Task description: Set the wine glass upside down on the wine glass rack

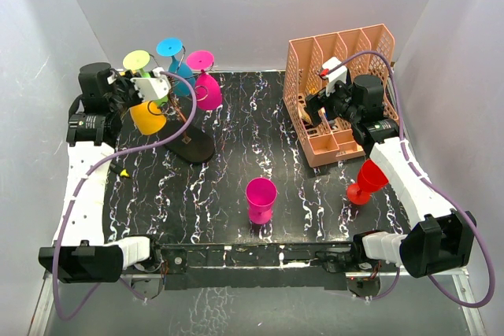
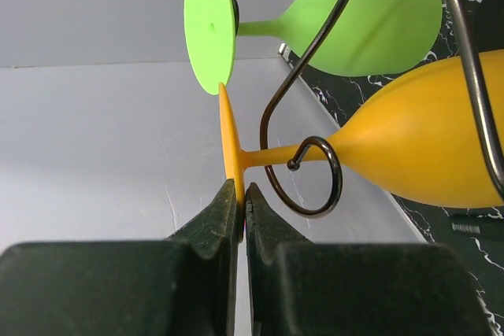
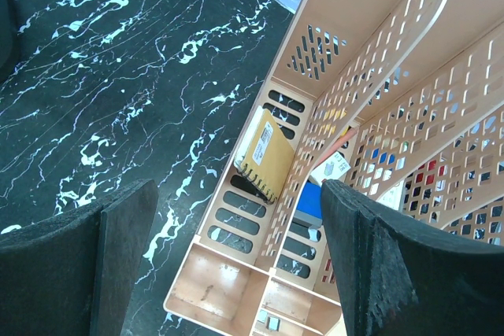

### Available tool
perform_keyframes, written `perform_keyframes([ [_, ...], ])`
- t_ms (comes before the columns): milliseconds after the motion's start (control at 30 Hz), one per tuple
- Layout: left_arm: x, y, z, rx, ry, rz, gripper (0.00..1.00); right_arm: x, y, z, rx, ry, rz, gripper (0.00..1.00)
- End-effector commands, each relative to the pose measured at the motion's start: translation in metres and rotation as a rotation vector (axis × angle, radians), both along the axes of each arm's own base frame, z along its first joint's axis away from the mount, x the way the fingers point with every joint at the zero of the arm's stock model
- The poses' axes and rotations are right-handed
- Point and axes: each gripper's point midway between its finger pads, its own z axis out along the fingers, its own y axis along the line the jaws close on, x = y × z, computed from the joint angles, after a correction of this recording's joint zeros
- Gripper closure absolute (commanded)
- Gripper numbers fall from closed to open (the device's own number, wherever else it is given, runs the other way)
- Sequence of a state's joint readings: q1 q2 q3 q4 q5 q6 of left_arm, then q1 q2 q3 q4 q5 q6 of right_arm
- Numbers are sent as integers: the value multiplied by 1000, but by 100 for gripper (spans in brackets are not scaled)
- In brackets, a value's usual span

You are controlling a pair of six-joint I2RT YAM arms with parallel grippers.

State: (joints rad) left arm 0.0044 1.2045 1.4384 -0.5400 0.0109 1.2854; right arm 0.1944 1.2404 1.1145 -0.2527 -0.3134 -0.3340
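My left gripper (image 1: 151, 86) (image 2: 242, 194) is shut on the thin edge of the foot of a yellow wine glass (image 1: 147, 118) (image 2: 425, 147). The glass is upside down at the wine glass rack (image 1: 194, 147), with its bowl below its foot. In the left wrist view its stem passes through a curled wire arm (image 2: 339, 182) of the rack. A green glass (image 2: 370, 17) hangs just beyond it. My right gripper (image 1: 334, 98) (image 3: 238, 186) is open with nothing between its fingers, above the peach organizer (image 3: 236, 273).
A blue glass (image 1: 170, 46) and a pink glass (image 1: 206, 88) also hang on the rack. A magenta glass (image 1: 261, 198) stands mid-table near the front. A red glass (image 1: 367, 181) lies by my right arm. The peach organizer (image 1: 299, 60) holds a notebook (image 3: 268, 155).
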Motion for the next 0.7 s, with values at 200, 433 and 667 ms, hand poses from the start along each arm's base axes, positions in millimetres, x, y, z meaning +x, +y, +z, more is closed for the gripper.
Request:
perform_keyframes([
  [200,-16,4,8,2,-19,29,100,3,1,15,22,-52,4,9],
  [433,-23,-1,9,-16,-1,7,100,3,0,14,23,-49,5,9],
  [667,-31,-7,8,-43,21,-17,100,2,0,14,29,-47,11,9],
])
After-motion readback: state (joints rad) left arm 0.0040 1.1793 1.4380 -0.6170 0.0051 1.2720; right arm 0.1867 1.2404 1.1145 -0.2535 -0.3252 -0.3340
